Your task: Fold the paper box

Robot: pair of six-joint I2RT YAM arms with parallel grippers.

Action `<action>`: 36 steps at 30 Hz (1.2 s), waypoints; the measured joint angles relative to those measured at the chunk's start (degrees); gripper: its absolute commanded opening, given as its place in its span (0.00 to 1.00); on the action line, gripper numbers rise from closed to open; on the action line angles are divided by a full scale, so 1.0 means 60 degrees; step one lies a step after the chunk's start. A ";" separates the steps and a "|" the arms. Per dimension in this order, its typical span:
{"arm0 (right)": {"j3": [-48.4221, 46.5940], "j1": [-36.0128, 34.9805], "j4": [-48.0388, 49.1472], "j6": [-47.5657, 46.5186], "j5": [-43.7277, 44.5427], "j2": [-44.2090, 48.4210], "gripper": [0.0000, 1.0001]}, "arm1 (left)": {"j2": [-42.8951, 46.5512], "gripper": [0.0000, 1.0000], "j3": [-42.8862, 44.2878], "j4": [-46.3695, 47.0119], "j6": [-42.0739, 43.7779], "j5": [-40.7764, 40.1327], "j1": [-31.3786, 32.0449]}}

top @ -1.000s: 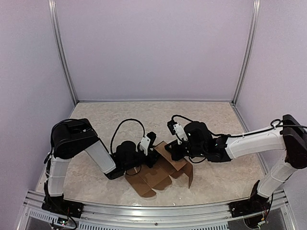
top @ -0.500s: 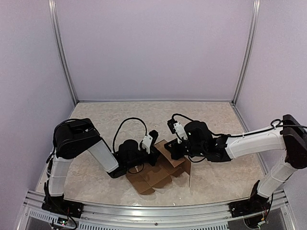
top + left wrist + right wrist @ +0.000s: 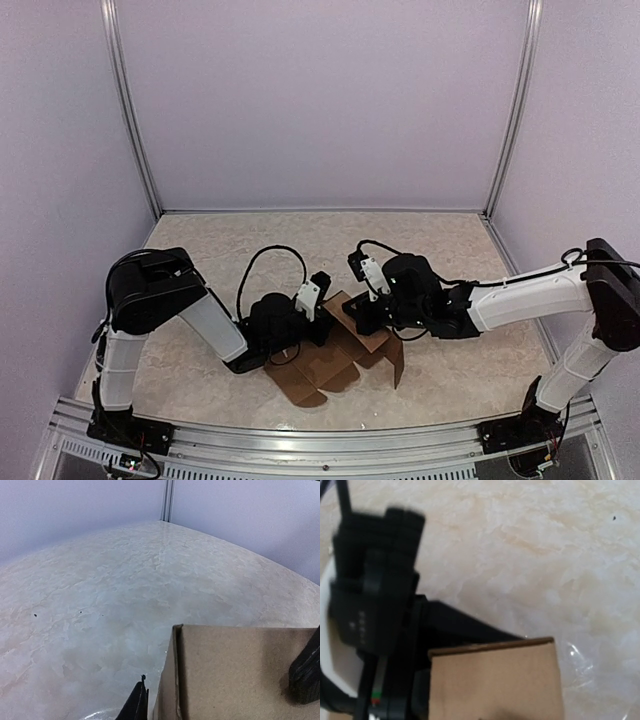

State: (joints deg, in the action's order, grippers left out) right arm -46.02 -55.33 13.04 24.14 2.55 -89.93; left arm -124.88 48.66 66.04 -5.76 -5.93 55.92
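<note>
paper box (image 3: 330, 365) x1, part-folded; right tool (image 3: 358, 318) pinching 1 flap.

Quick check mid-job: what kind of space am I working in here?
Probably a lab test cell: a marble-patterned table boxed in by plain lilac walls on aluminium posts, holding the paper box.

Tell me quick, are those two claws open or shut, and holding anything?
Left gripper: slightly open, astride a raised wall of the paper box.
Right gripper: shut on a flap of the paper box.
</note>
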 measured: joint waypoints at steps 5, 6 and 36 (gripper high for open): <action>-0.0018 0.0000 0.0000 0.0004 -0.0036 -0.0073 0.00 | 0.0022 0.31 -0.0171 -0.0022 -0.0025 -0.0160 0.0000; -0.0018 0.0000 0.0000 0.0004 -0.0036 -0.0073 0.00 | 0.0022 0.32 -0.0211 -0.0018 -0.0025 -0.0168 0.0000; -0.0026 0.0000 -0.0528 0.0000 0.0219 0.0412 0.08 | 0.0710 0.00 -0.0444 -0.1035 0.0517 -0.2218 0.0528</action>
State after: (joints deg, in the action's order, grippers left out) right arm -46.17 -55.33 9.87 24.14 3.86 -87.46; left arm -120.62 46.00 59.83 -2.66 -19.25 59.09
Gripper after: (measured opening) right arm 0.066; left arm 0.028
